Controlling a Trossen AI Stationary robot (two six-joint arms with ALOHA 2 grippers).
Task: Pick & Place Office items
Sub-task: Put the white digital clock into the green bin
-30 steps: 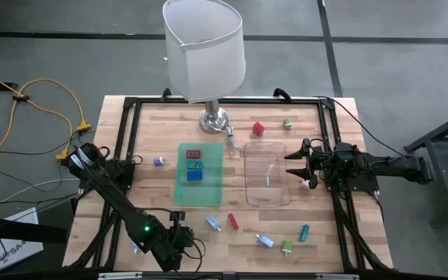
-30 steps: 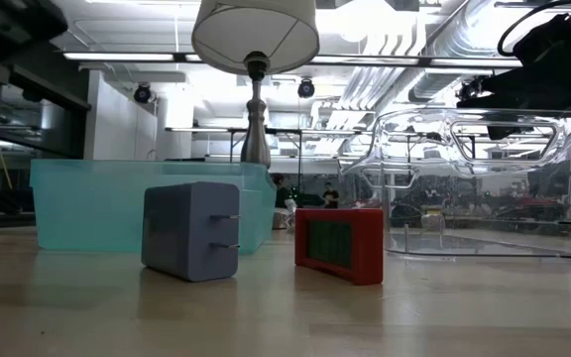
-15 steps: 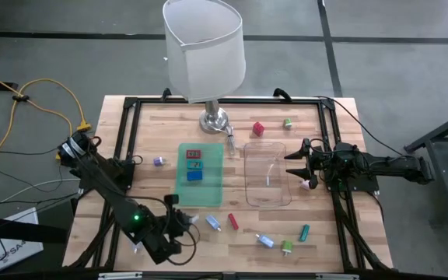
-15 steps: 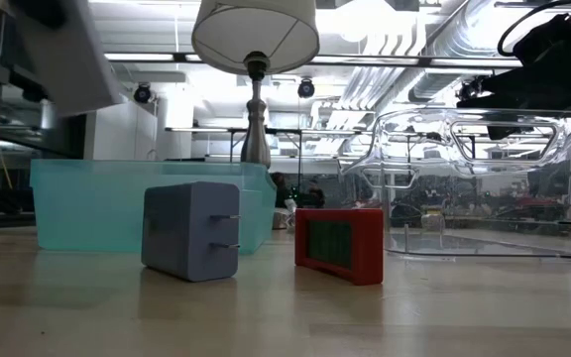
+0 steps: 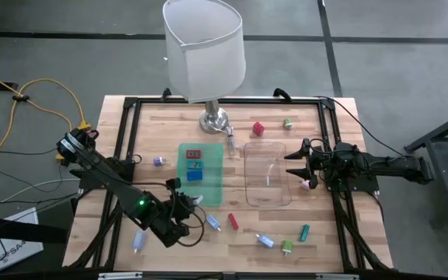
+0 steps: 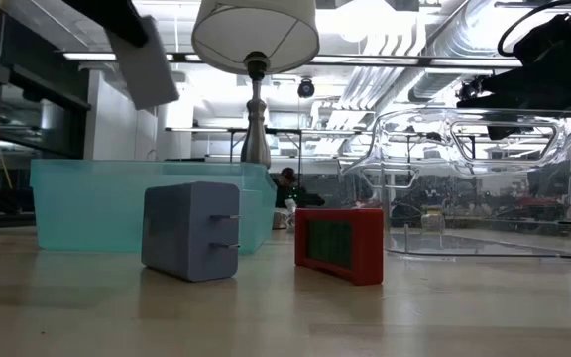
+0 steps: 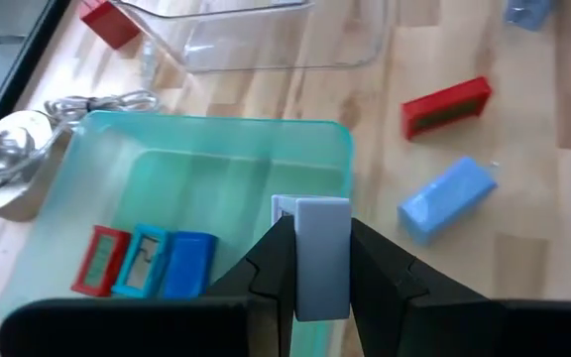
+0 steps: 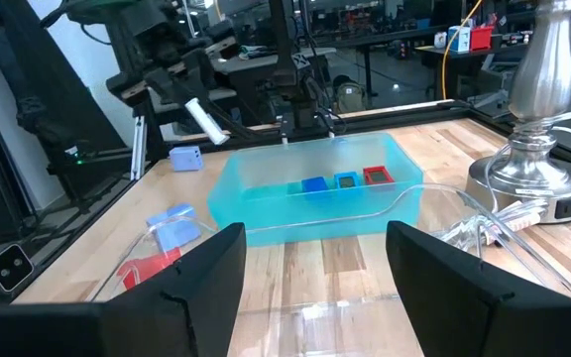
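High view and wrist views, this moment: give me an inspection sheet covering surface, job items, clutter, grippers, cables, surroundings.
Surface: wooden table with a black frame.
Job's things: three flat pieces, red, teal and blue, in a row inside the teal bin; a light blue block and a red flat piece on the wood beside it; more small pieces lie around the table.
Clutter: table lamp; clear tray, empty.
Grippers: left gripper above the teal bin's near edge, fingers shut on a pale grey-blue piece; right gripper by the clear tray, fingers open, empty.
Cables: yellow cable on the floor, off the table.
Surroundings: grey floor; nothing else seen.
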